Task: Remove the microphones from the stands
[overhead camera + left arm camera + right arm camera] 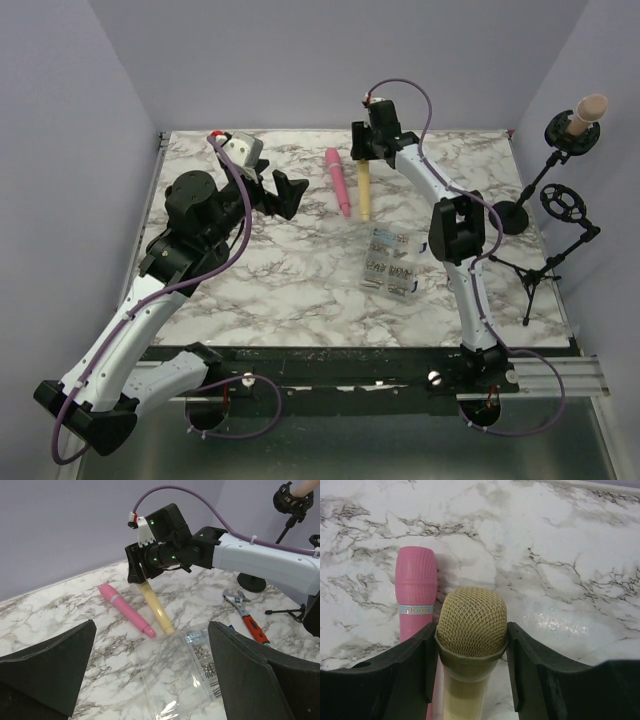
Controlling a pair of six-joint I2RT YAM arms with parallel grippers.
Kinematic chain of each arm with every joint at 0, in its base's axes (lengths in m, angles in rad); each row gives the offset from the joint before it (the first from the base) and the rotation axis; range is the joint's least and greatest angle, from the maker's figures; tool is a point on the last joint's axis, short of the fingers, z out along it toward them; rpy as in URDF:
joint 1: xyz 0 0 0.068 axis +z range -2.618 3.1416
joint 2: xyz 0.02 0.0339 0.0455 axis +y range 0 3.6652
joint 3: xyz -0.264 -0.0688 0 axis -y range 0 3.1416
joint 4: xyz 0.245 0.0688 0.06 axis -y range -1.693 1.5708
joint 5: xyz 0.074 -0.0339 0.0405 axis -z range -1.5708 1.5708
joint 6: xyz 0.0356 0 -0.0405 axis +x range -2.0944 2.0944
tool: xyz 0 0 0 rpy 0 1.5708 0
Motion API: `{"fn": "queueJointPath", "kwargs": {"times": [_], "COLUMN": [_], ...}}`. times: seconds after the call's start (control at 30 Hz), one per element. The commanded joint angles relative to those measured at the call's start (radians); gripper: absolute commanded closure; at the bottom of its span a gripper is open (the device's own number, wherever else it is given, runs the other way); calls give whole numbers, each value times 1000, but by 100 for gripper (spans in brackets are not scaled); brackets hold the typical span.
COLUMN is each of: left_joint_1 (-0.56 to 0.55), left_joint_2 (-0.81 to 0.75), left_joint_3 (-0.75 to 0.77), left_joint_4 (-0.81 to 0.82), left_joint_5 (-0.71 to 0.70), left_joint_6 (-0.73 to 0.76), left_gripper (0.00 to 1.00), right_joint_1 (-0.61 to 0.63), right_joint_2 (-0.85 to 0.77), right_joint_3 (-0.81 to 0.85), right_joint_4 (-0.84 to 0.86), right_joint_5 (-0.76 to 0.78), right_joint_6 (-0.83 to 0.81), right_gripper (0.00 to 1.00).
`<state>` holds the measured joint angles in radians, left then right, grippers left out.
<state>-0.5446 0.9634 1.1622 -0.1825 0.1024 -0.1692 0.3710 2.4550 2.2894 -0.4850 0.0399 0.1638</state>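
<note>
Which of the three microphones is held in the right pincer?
The yellow microphone: the right pincer grips it just below its mesh head. The pink microphone lies free beside it, and the peach microphone sits in its stand.

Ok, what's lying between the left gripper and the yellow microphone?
The pink microphone lies on the table between the left gripper and the yellow microphone, right beside the yellow one. The top view shows it.
</note>
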Motion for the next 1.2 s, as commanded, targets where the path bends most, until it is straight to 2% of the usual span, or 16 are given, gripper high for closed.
{"fn": "queueJointPath", "kwargs": {"times": [0.0, 0.13, 0.37, 0.53, 0.67, 0.87, 1.03, 1.17], "left_joint_1": [-1, -1, -3, -5, -7, -11, -18, -29], "left_joint_2": [8, 16, 30, 35, 40, 58, 65, 60], "left_joint_3": [-3, -5, -4, -4, -6, -3, 2, 2], "left_joint_4": [15, 15, 17, 17, 18, 14, 5, 4], "left_joint_5": [19, 19, 31, 36, 38, 46, 40, 34], "left_joint_6": [-10, -11, -17, -24, -29, -35, -35, -32], "left_gripper": [2, 1, 1, 1, 1, 1, 2, 1], "right_joint_1": [3, 3, 3, 3, 3, 3, 3, 2], "right_joint_2": [67, 131, 167, 167, 164, 154, 62, -86], "right_joint_3": [50, 100, 98, 82, 83, 121, 102, -58], "right_joint_4": [101, 110, 131, 132, 124, 82, 40, 46], "right_joint_5": [17, 14, 23, 12, 2, -5, -2, 16], "right_joint_6": [1, 7, 15, 22, 25, 29, 57, 82], "right_gripper": [89, 87, 74, 59, 41, 23, 18, 18]}}
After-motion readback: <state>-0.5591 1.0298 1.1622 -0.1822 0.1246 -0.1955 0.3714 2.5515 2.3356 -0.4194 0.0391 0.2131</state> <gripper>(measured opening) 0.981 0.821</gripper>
